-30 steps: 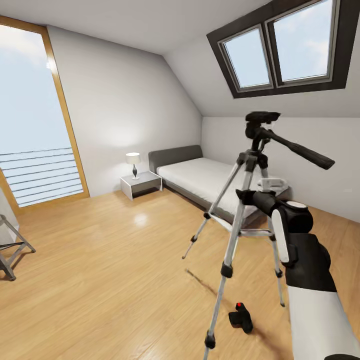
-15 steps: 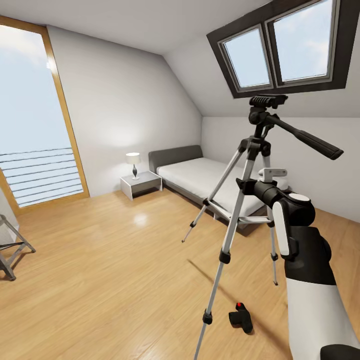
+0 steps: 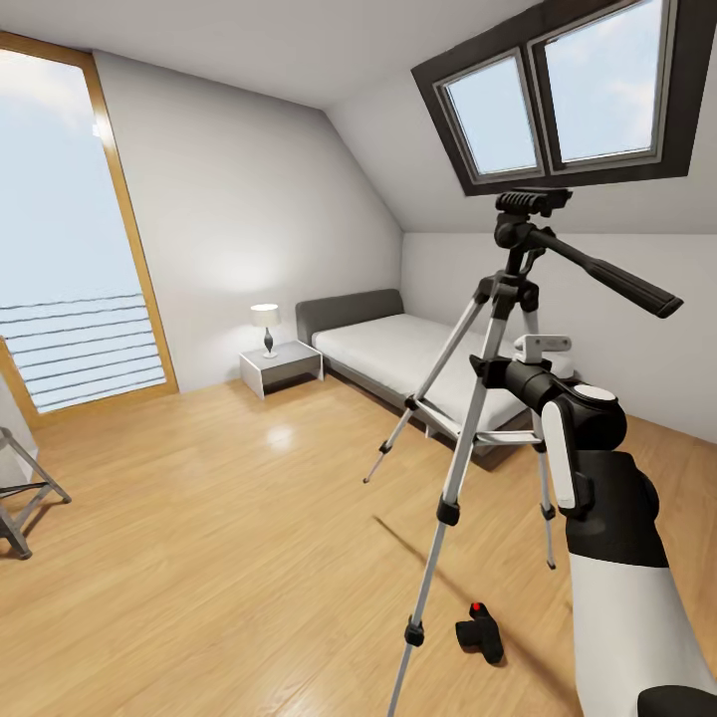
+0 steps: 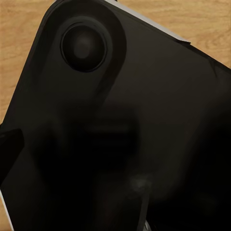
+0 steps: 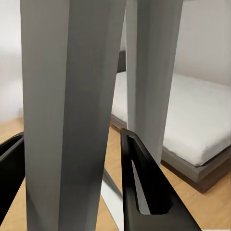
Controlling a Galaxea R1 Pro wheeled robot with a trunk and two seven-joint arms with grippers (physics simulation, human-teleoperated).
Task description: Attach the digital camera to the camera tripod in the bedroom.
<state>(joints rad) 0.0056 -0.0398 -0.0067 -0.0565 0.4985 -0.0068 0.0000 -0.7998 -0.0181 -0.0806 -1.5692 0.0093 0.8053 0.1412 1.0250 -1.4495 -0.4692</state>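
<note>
Held up off the floor, with silver legs and black joints (long pan handle on top), the tripod [image 3: 498,329] has one leg pinched between the right gripper's [image 5: 72,183] fingers, camera [image 3: 481,634] on the floor.

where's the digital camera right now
In the head view, the digital camera lies on the wood floor low and right of centre, beside the nearest foot of the camera tripod and left of the right arm.
</note>
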